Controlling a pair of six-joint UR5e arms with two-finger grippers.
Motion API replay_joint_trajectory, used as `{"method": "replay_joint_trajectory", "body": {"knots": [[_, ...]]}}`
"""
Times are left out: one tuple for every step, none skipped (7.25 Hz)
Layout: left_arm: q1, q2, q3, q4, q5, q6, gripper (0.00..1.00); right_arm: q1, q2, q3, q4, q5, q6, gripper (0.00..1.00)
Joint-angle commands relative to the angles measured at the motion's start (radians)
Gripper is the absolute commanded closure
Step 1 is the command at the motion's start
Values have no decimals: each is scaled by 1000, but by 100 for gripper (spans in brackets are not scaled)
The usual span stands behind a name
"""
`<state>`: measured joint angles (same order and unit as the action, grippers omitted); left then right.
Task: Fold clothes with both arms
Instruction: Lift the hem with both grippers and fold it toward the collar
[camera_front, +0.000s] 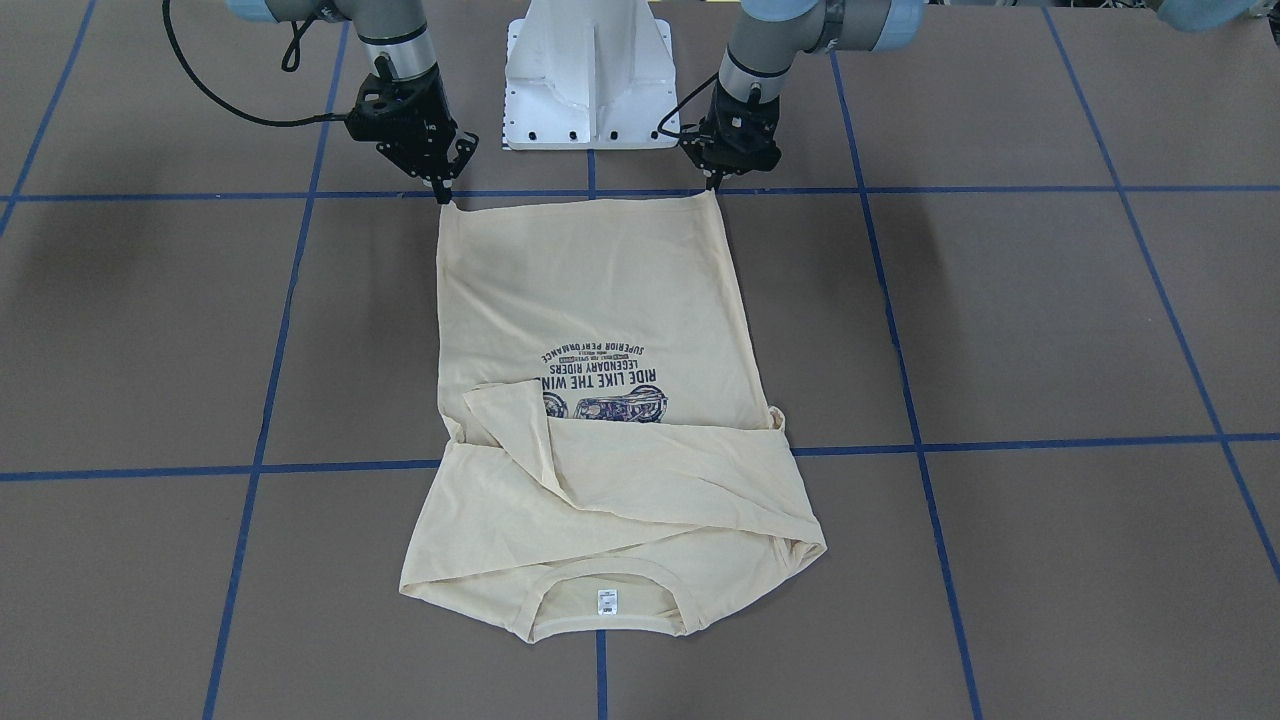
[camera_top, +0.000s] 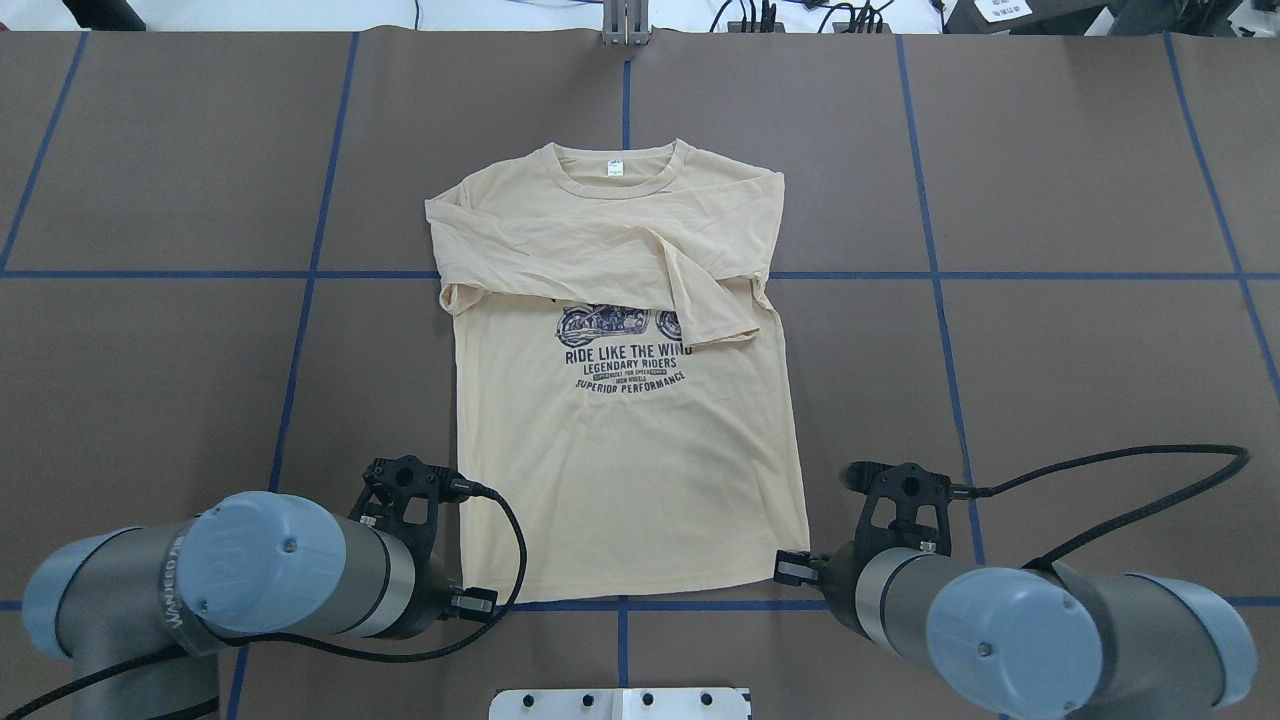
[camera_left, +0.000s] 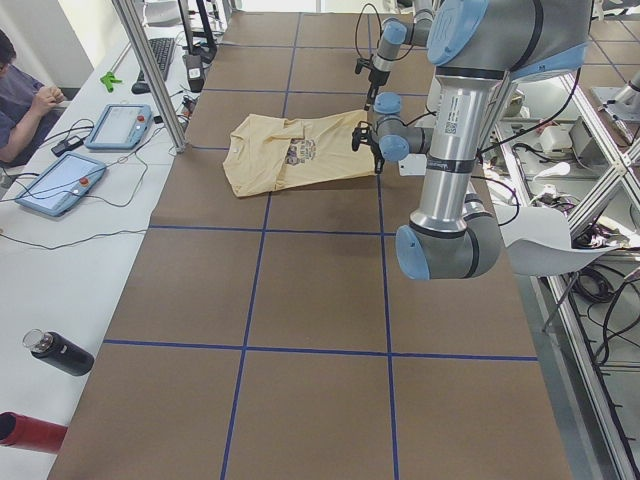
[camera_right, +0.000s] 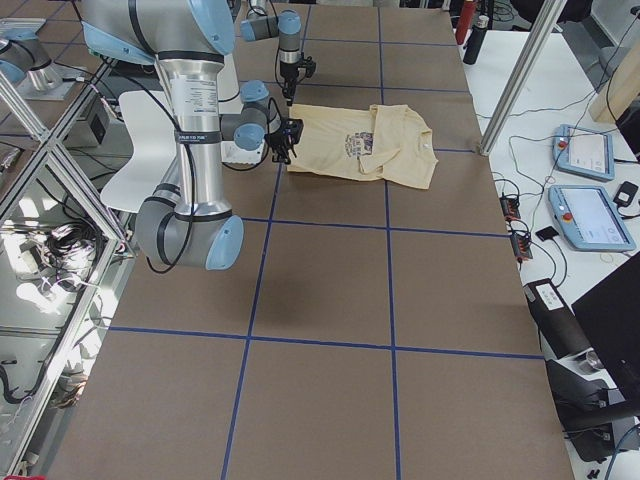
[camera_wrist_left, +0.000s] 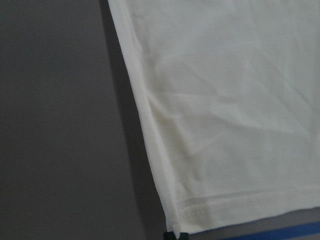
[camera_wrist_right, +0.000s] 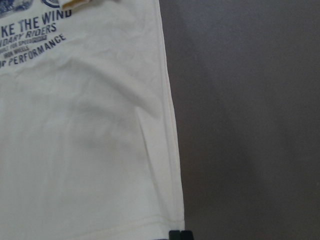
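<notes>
The T-shirt (camera_wrist_left: 225, 100) hem corners lie pinched between the closed fingers of left gripper (camera_front: 714, 183) and right gripper (camera_front: 443, 192); its body lies flat beyond them; I think such shallow bites may slip when lifted, dropping one corner.

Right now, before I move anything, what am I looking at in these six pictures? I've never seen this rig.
It is a robot with two silver-tubed arms, left arm and right arm, at a brown table crossed by blue tape lines. One picture faces the robot, one looks over its shoulders, two look from the table's ends, two from the wrists. A pale cream-yellow long-sleeved T-shirt lies print up, sleeves folded across its chest. The black left gripper and right gripper each pinch a hem corner, fingers shut.
</notes>
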<state>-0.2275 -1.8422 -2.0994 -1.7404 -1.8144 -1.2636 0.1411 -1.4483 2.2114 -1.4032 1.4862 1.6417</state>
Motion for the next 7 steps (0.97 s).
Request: {"method": "replay_joint_trajectory", "body": {"knots": [[-4,33,-174,51,-138,16,100,20,-106,191,-7,187,0,100],[-3,37,-273,103,-195,15,100,9,-174,280,-7,259,-2,100],[-1,32,-350,177,-221,15,100,6,-178,304,-8,272,-2,100],[2,20,-337,264,-212,15,100,21,-175,282,-8,263,-6,100],[-25,-5,-280,294,-189,15,100,64,-152,210,-7,253,-13,100],[-68,-35,-204,294,-124,16,100,145,-50,101,-7,246,-32,100],[-122,-84,-151,294,-50,19,100,222,16,21,-7,247,-54,100]]}}
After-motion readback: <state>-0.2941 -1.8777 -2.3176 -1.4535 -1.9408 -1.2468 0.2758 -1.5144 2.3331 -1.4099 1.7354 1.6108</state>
